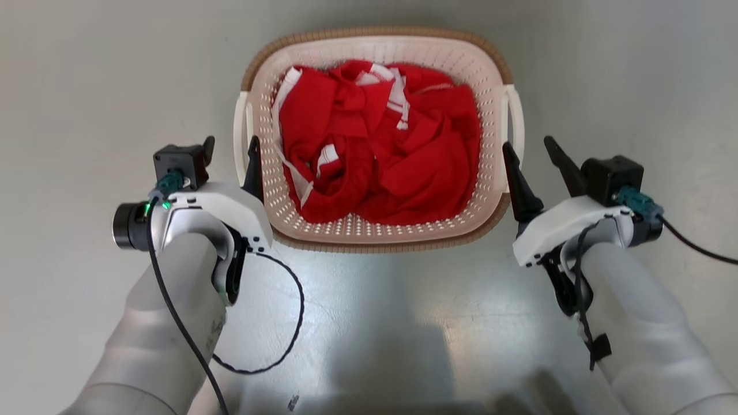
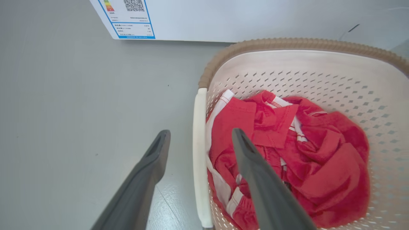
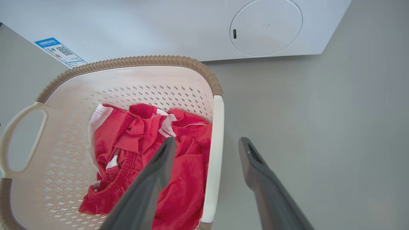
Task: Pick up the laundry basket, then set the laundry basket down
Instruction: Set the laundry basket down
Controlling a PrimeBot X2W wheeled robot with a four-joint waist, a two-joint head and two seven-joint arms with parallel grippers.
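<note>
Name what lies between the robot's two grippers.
The laundry basket, with red clothes in it, sits between the left gripper and the right gripper. The head view shows this.

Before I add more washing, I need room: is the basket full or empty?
Partly full: crumpled red clothes cover the bottom of the basket, piled below its rim.

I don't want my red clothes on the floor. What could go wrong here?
1. The open left gripper and right gripper each straddle a white handle of the laundry basket. Pulling away sideways could hook it and drag or tip the basket.
2. The inner fingers hang close to the red clothes, which might snag and get pulled out.
</note>
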